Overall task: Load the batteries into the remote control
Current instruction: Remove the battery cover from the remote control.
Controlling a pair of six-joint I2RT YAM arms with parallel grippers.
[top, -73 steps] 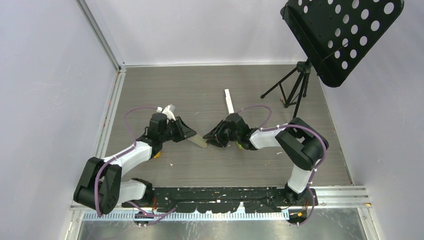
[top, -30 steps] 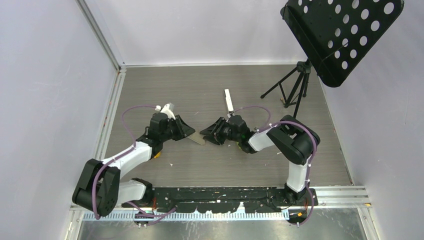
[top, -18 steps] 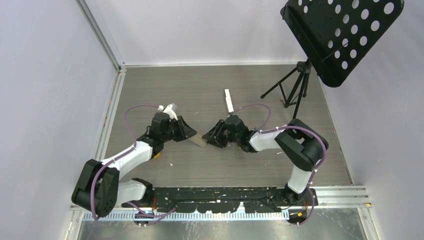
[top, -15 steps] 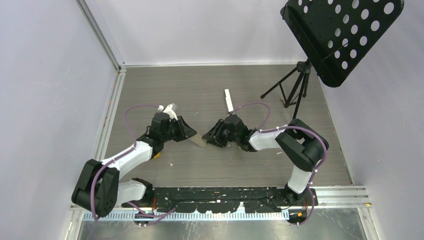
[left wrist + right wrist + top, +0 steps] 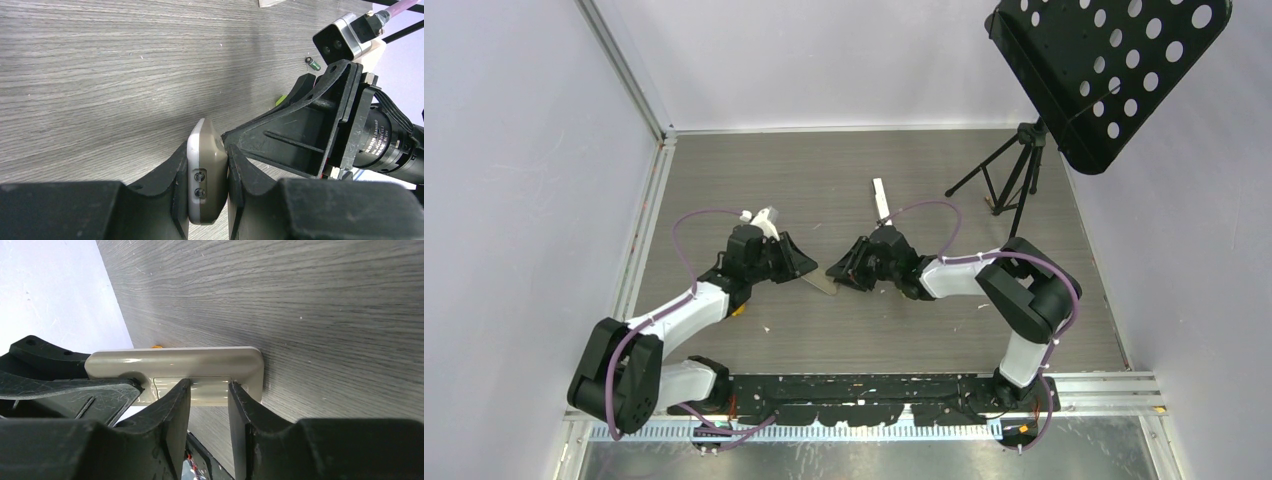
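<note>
The remote point(image 5: 206, 165) was held up off the surface, above about the middle of the surface point(image 5: 90, 75), a little toward the near edge. The left fingers point(image 5: 175, 172) were clamped on one end of it. From the other side, the right fingers point(image 5: 172, 410) stood narrowly apart with their tips up against the open battery recess point(image 5: 210, 390). I could see nothing between them, and no cell in the recess either. One dark battery point(image 5: 313, 63) lay loose on the surface close by the right arm's wrist camera, well clear of the remote.

What worried me was the hold. The remote was pinched at one end only, on smooth plastic, so I reckoned any sideways push from the right fingers could swing it round or slide it out. If those tips were wedged in the recess, closing further might pry at its wall rather than seat anything. The stray battery, being round, looked ready to roll off at a nudge from that wrist.
</note>
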